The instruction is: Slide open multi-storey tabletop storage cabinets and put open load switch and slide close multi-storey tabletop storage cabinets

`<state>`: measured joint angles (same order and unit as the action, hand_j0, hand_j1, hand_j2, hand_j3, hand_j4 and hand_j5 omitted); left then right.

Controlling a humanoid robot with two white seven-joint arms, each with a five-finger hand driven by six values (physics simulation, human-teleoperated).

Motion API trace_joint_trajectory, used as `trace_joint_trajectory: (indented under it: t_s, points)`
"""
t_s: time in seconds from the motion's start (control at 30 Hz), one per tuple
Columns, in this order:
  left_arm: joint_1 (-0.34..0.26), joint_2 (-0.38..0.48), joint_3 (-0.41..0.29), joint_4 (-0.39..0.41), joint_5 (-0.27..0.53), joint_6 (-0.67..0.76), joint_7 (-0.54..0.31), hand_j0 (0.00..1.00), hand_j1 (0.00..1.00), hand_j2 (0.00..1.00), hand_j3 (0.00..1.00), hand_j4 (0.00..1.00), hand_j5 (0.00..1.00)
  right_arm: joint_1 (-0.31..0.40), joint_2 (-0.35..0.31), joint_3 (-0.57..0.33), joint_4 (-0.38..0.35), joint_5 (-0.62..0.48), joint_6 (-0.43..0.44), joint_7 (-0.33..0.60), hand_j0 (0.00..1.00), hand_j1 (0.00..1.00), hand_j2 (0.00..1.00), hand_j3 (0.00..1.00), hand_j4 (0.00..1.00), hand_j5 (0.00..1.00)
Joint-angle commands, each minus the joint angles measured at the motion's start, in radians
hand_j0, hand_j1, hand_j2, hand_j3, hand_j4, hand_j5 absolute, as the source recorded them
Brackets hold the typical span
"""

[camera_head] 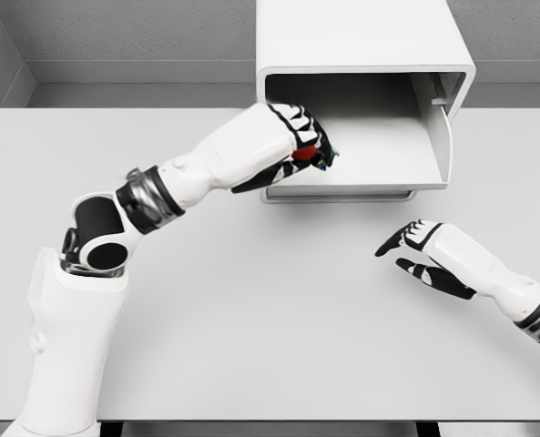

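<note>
Left robot hand (304,146) clenched around switch (310,156), small red-and-dark item, at front edge of open drawer (379,155) of white cabinet (361,41). Drawer pulled out over grey desk (251,309). Right robot hand (424,255) released, fingers spread, over desk just in front of drawer's right end, holding nothing.

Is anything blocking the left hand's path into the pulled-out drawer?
Nothing visible. The left hand holds the small red load switch at the open white cabinet drawer; its front left edge is unobstructed.
</note>
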<state>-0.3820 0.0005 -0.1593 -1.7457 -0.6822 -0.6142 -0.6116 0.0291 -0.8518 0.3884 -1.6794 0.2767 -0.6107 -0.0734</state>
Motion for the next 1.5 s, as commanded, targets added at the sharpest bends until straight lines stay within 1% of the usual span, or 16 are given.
trace_joint_trajectory:
  t_s: [0.0, 0.17, 0.4, 0.47, 0.6, 0.67, 0.73, 0.8, 0.87, 0.9, 0.93, 1.03, 1.33, 1.4, 1.43, 1.47]
  points:
    - [0.0, -0.001, -0.014, 0.011, -0.005, 0.003, 0.001, 0.46, 0.46, 0.46, 0.46, 0.46, 0.46, 0.002, -0.001, 0.0, -0.014, -0.002, 0.0, 0.0, 0.57, 0.57, 0.57, 0.57, 0.57, 0.57]
    - [-0.012, -0.001, -0.023, 0.012, -0.017, 0.003, 0.001, 0.47, 0.47, 0.47, 0.47, 0.47, 0.47, 0.002, -0.001, 0.0, -0.016, -0.001, 0.0, 0.0, 0.57, 0.57, 0.57, 0.57, 0.57, 0.57]
    - [-0.061, -0.001, -0.031, 0.015, -0.039, 0.003, 0.001, 0.48, 0.48, 0.48, 0.48, 0.48, 0.48, 0.008, -0.001, -0.002, 0.0, -0.001, 0.0, -0.002, 0.58, 0.58, 0.58, 0.58, 0.58, 0.58]
    - [-0.078, -0.001, -0.031, 0.044, -0.046, 0.003, 0.001, 0.48, 0.48, 0.48, 0.48, 0.48, 0.48, 0.009, 0.002, -0.002, 0.0, -0.001, 0.0, -0.003, 0.58, 0.58, 0.58, 0.58, 0.58, 0.58]
    - [-0.095, -0.001, -0.06, 0.072, -0.048, 0.003, 0.001, 0.48, 0.48, 0.48, 0.48, 0.48, 0.48, 0.011, 0.002, -0.002, -0.002, -0.001, 0.0, -0.003, 0.58, 0.58, 0.58, 0.58, 0.58, 0.58]
    - [-0.106, -0.001, -0.062, 0.087, -0.048, 0.003, 0.001, 0.48, 0.48, 0.48, 0.48, 0.48, 0.48, 0.012, 0.002, -0.002, -0.002, -0.001, 0.0, -0.003, 0.58, 0.58, 0.58, 0.58, 0.58, 0.58]
    - [-0.109, -0.001, -0.069, 0.094, -0.048, 0.003, 0.001, 0.48, 0.48, 0.48, 0.48, 0.48, 0.48, 0.014, 0.002, -0.002, -0.003, -0.001, 0.0, -0.003, 0.58, 0.58, 0.58, 0.58, 0.58, 0.58]
    - [-0.115, -0.001, -0.072, 0.1, -0.076, 0.003, 0.001, 0.48, 0.48, 0.48, 0.48, 0.48, 0.48, 0.014, 0.002, -0.002, -0.003, -0.001, 0.0, -0.003, 0.58, 0.58, 0.58, 0.58, 0.58, 0.58]
    - [-0.12, -0.001, -0.075, 0.106, -0.08, 0.003, 0.001, 0.48, 0.48, 0.48, 0.48, 0.48, 0.48, 0.014, 0.002, -0.002, -0.003, -0.002, 0.0, -0.003, 0.58, 0.58, 0.58, 0.58, 0.58, 0.58]
    - [-0.133, -0.001, -0.077, 0.118, -0.083, 0.003, 0.001, 0.48, 0.48, 0.48, 0.48, 0.48, 0.48, 0.014, 0.002, -0.002, -0.005, -0.002, 0.0, -0.003, 0.58, 0.58, 0.58, 0.58, 0.58, 0.58]
    - [-0.137, -0.001, -0.092, 0.121, -0.083, 0.003, 0.001, 0.48, 0.48, 0.48, 0.48, 0.48, 0.48, 0.017, 0.002, -0.002, -0.005, -0.002, 0.0, -0.003, 0.58, 0.58, 0.58, 0.58, 0.58, 0.58]
    - [-0.155, -0.001, -0.103, 0.127, -0.083, 0.003, 0.001, 0.49, 0.49, 0.49, 0.49, 0.49, 0.49, 0.018, 0.002, -0.002, -0.006, -0.001, 0.0, -0.003, 0.59, 0.59, 0.59, 0.59, 0.59, 0.59]
    - [-0.169, -0.001, -0.117, 0.143, -0.083, 0.003, 0.001, 0.5, 0.5, 0.5, 0.5, 0.5, 0.5, 0.02, 0.002, -0.002, -0.011, -0.002, 0.0, -0.003, 0.59, 0.59, 0.59, 0.59, 0.59, 0.59]
    - [-0.17, -0.001, -0.12, 0.146, -0.083, 0.003, 0.001, 0.53, 0.53, 0.53, 0.53, 0.53, 0.53, 0.02, 0.002, -0.002, -0.008, -0.001, 0.0, -0.003, 0.59, 0.59, 0.59, 0.59, 0.59, 0.59]
    - [-0.17, -0.001, -0.121, 0.147, -0.083, 0.003, 0.001, 0.58, 0.58, 0.58, 0.58, 0.58, 0.58, 0.02, 0.003, -0.002, -0.01, -0.001, 0.0, -0.003, 0.59, 0.59, 0.59, 0.59, 0.59, 0.59]
    - [-0.17, -0.001, -0.121, 0.149, -0.083, 0.003, 0.001, 0.66, 0.66, 0.66, 0.66, 0.66, 0.66, 0.02, 0.002, -0.002, -0.01, -0.002, 0.0, -0.003, 0.59, 0.59, 0.59, 0.59, 0.59, 0.59]
